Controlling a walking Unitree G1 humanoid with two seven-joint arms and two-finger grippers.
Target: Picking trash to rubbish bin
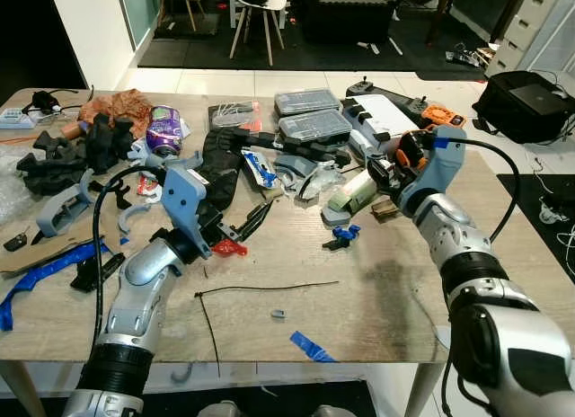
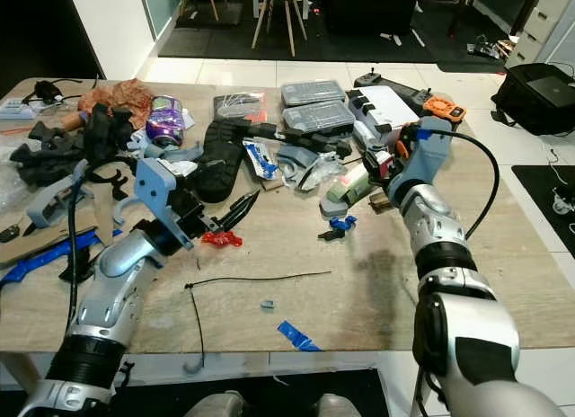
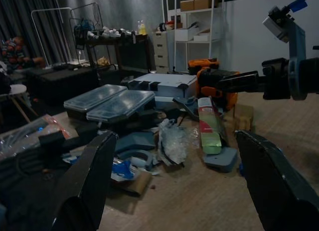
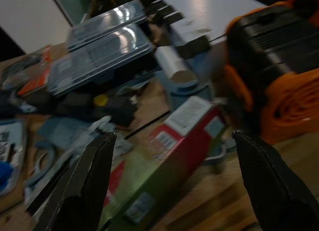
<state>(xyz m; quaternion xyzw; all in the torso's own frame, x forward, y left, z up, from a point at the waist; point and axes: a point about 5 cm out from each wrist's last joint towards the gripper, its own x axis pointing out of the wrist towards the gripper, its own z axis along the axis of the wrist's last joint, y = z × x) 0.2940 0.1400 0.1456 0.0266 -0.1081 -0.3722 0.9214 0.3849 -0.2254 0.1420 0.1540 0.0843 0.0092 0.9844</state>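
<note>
**Both grippers spread open over a cluttered table, carton lying between them**

In the left eye view, a wooden table [image 1: 377, 291] is carrying a heap of parts, and a green and red carton [image 1: 352, 194] is lying on its side near the middle of it. The right gripper [image 1: 382, 172] is hovering just beside the carton, on the side toward an orange tool [image 1: 442, 116]. The left gripper [image 1: 254, 221] is reaching over the table well apart from the carton, with a small red scrap [image 1: 229, 248] just below its fingers. A black cable tie [image 1: 260, 288] and a strip of blue tape [image 1: 312, 347] are lying nearer the table's front edge than the carton.

The right eye view is showing the same layout; two clear plastic cases [image 2: 316, 107] are sitting beyond the carton, toward the far edge.

In the left wrist view, the left gripper's fingers [image 3: 94, 176] are standing wide apart, holding nothing, and the carton [image 3: 209, 124] is lying ahead between them, beside crumpled clear plastic [image 3: 174, 141].

In the right wrist view, the right gripper's fingers [image 4: 87, 181] are also spread apart and empty, with the carton [image 4: 164, 151] directly ahead and the orange tool [image 4: 279, 76] just beside it.
</note>
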